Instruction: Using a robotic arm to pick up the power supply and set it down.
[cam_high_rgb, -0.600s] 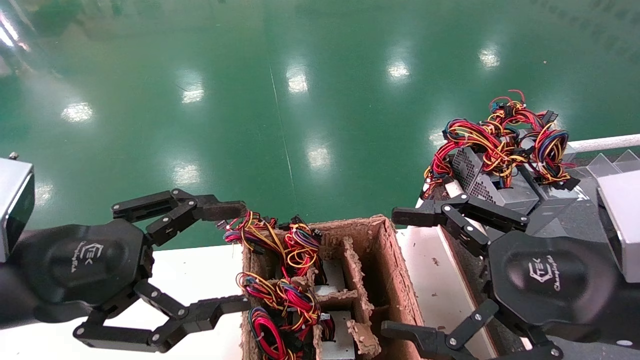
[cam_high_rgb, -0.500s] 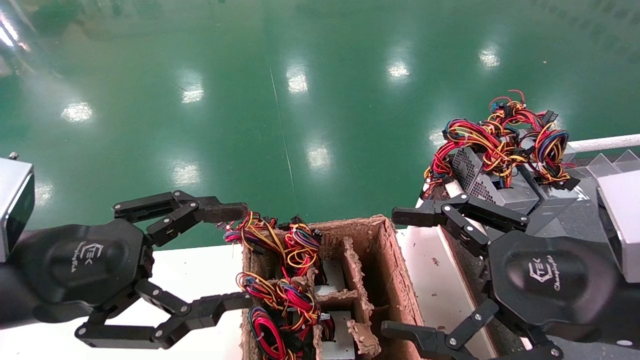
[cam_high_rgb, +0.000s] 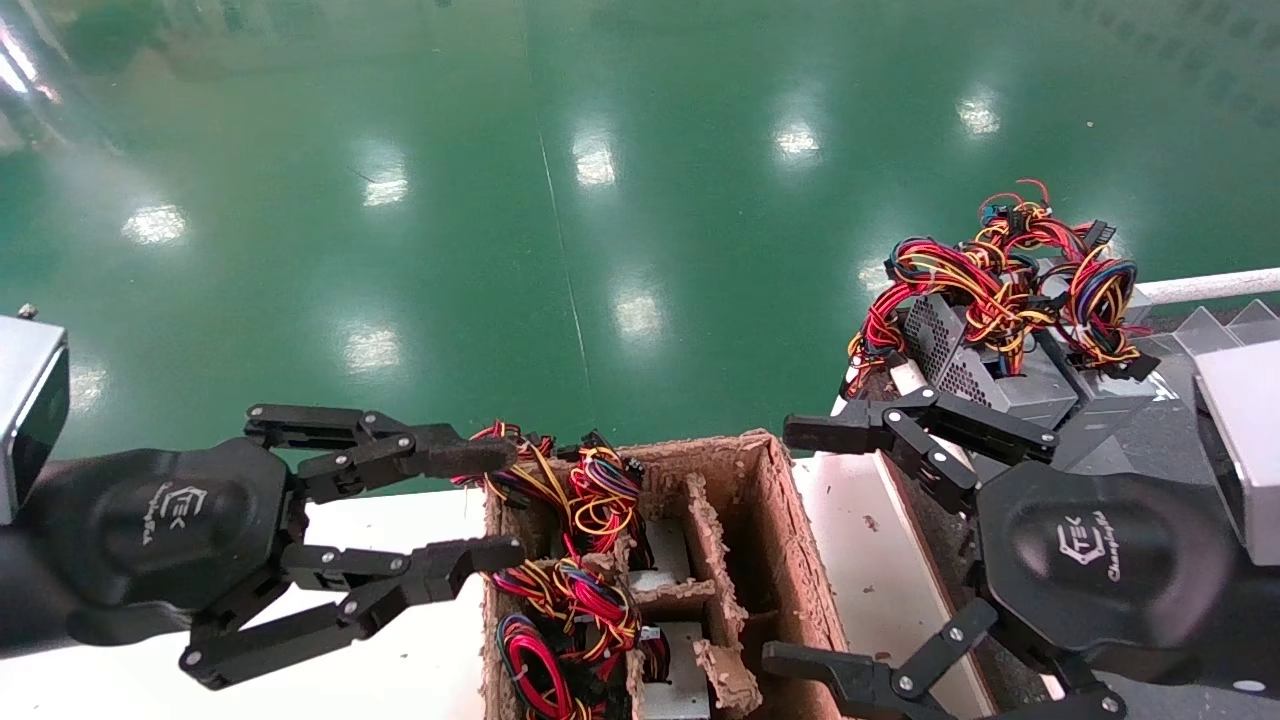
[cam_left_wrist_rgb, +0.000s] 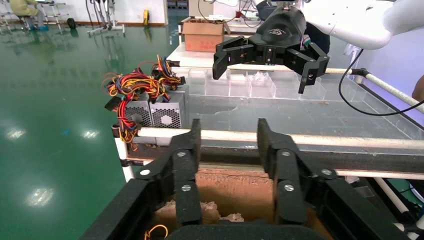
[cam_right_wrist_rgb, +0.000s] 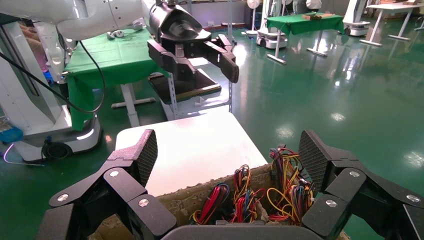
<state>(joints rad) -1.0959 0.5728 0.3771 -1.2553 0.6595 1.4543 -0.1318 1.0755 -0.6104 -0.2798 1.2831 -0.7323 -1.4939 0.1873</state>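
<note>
Tray: my brown partitioned pulp-cardboard tray (cam_high_rgb: 770, 520) sits at 6 o'clock.
Power supply: grey metal box, wire bundle (cam_high_rgb: 560, 590), far-left slot, long axis 12-to-6.
Left gripper (cam_high_rgb: 490, 505): nearer, half-parted, empty, supply at its 3 o'clock.
Right gripper (cam_high_rgb: 800, 545): spread wide, idle.

the arm (cam_high_rgb: 150, 530) is black, with a hexagonal palm bearing a white logo and a silver-grey wrist block. its gripper (cam_high_rgb: 495, 505) points at the tray's far-left corner, two long linked fingers (cam_high_rgb: 400, 455) partly closed with a narrow gap. the power supply (cam_high_rgb: 620, 570), a grey box under red, yellow and black wires, lies just beyond the fingertips, not gripped. more grey vented supplies (cam_left_wrist_rgb: 155, 112) sit well past the gripper.
</note>
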